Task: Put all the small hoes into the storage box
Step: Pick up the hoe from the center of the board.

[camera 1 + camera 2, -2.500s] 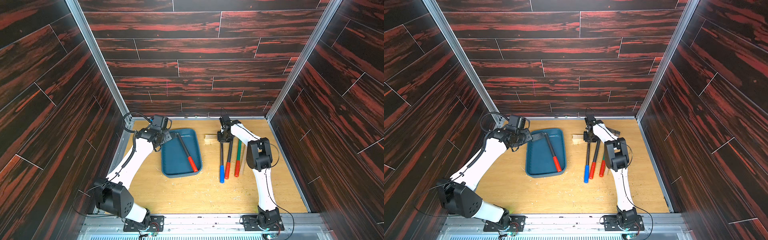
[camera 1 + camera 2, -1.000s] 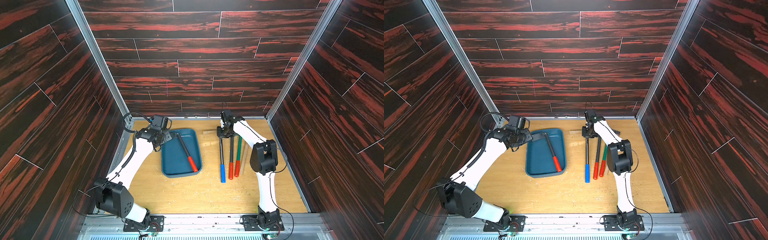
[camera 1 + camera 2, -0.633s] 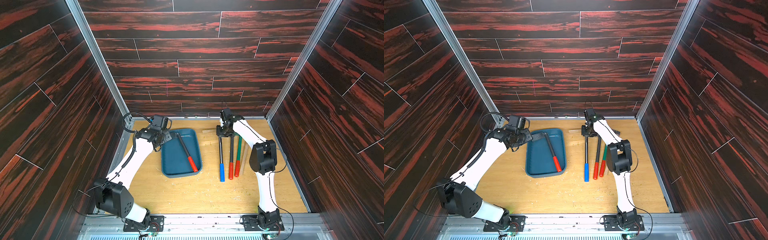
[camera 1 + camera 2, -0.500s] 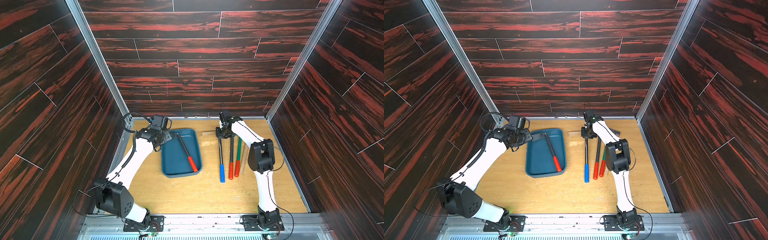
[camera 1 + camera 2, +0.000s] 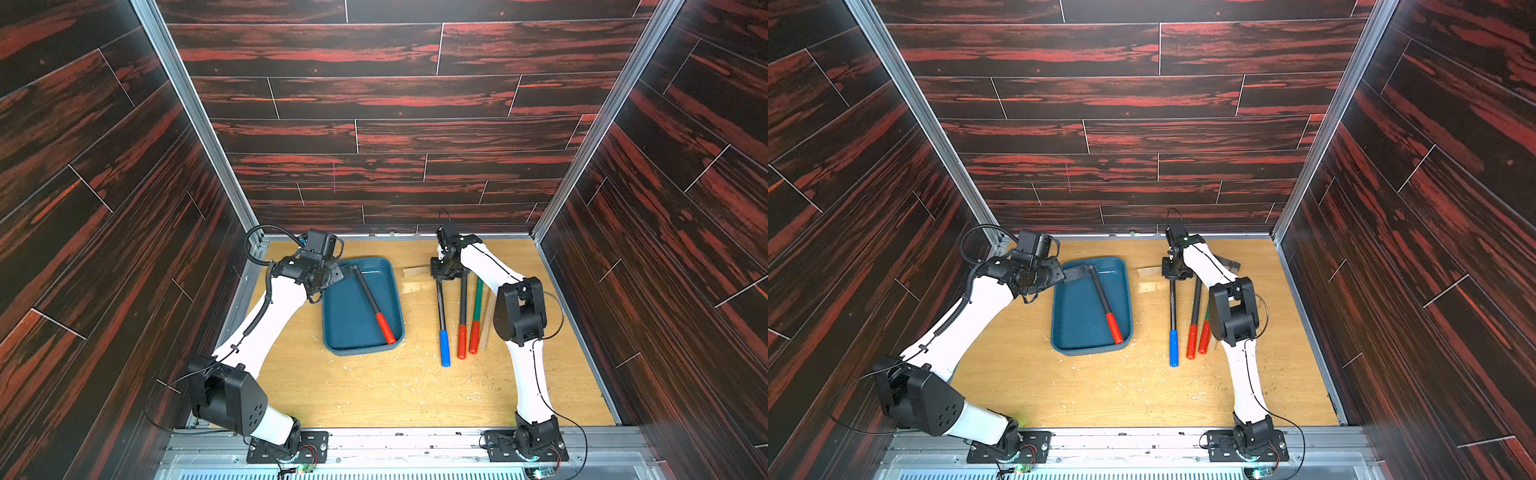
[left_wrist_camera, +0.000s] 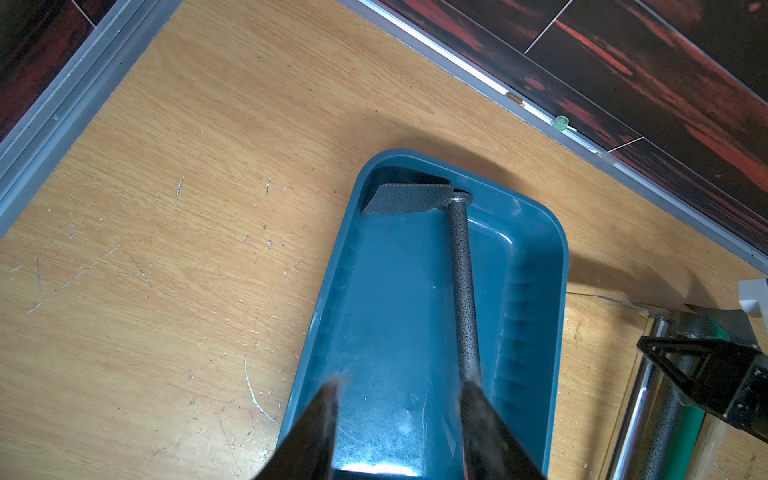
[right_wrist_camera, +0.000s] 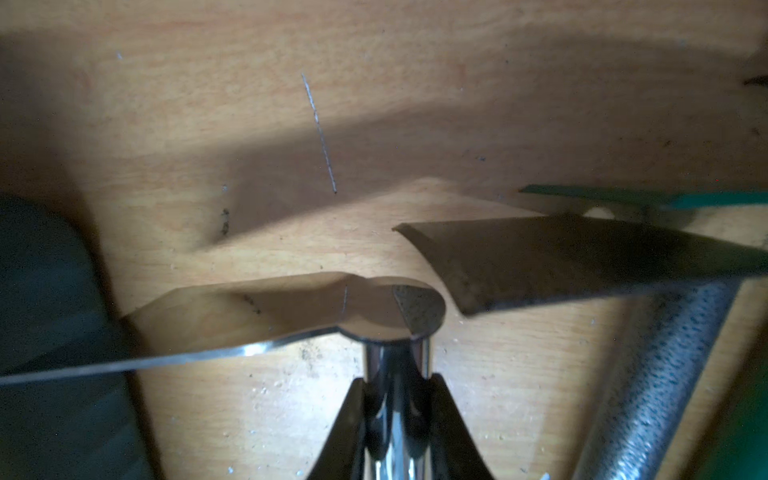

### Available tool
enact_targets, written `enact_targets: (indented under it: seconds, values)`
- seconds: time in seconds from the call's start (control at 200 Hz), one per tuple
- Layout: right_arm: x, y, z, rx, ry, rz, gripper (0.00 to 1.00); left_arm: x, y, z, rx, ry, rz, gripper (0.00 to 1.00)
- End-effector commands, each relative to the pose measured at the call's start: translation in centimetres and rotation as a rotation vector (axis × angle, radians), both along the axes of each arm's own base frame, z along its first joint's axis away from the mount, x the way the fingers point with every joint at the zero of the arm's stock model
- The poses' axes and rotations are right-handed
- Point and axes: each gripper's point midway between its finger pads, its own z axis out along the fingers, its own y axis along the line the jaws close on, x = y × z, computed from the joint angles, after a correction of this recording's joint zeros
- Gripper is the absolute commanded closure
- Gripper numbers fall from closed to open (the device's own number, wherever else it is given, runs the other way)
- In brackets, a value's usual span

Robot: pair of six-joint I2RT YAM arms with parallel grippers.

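Observation:
The teal storage box lies left of centre on the wooden floor. A hoe with a speckled shaft and red grip lies inside it. My left gripper hovers open over the box's far left corner, holding nothing. To the right lies a small hoe with a chrome shaft and blue grip. My right gripper is shut on that shaft just below the blade.
Right of the blue-gripped hoe lie a dark-shafted hoe and a green-shafted one, both red-gripped, and a wooden stick. The dark blade sits close beside my right fingers. Dark panelled walls enclose three sides.
My right wrist has shifted slightly at the far end of the blue-gripped hoe, and the gripper has closed on it; the hoe has barely moved. The left arm is unchanged.

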Motion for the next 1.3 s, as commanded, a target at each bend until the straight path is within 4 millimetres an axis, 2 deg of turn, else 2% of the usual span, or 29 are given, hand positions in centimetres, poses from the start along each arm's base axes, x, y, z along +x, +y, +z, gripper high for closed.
enact_targets:
  seconds: [0.0,0.301,0.566,0.777,0.892,1.152,1.293]
  values:
    - [-0.1,0.4,-2.5,-0.011,0.019,0.0,0.97,-0.5,0.6,1.1,0.006,-0.022,0.017,0.49]
    - [-0.3,0.0,-5.0,-0.029,0.023,-0.014,0.92,-0.5,0.8,1.1,0.016,-0.023,0.022,0.49]
    - [-1.4,-0.7,-7.5,-0.031,0.031,-0.058,0.77,-0.5,1.0,1.3,0.021,-0.026,0.027,0.49]
    - [-2.6,-1.4,-9.4,-0.021,0.007,-0.121,0.76,-0.7,1.0,1.3,0.025,-0.027,0.027,0.49]
    - [-2.6,-1.4,-9.4,-0.027,-0.003,-0.122,0.81,-0.7,1.1,1.5,0.026,-0.03,0.029,0.49]
    - [-3.0,-1.3,-9.1,-0.034,0.026,-0.109,1.0,-0.6,1.1,1.9,0.023,-0.044,0.031,0.49]
    - [-3.0,-1.3,-7.5,-0.032,0.016,-0.099,1.0,-0.5,1.0,1.8,0.02,-0.039,0.031,0.49]
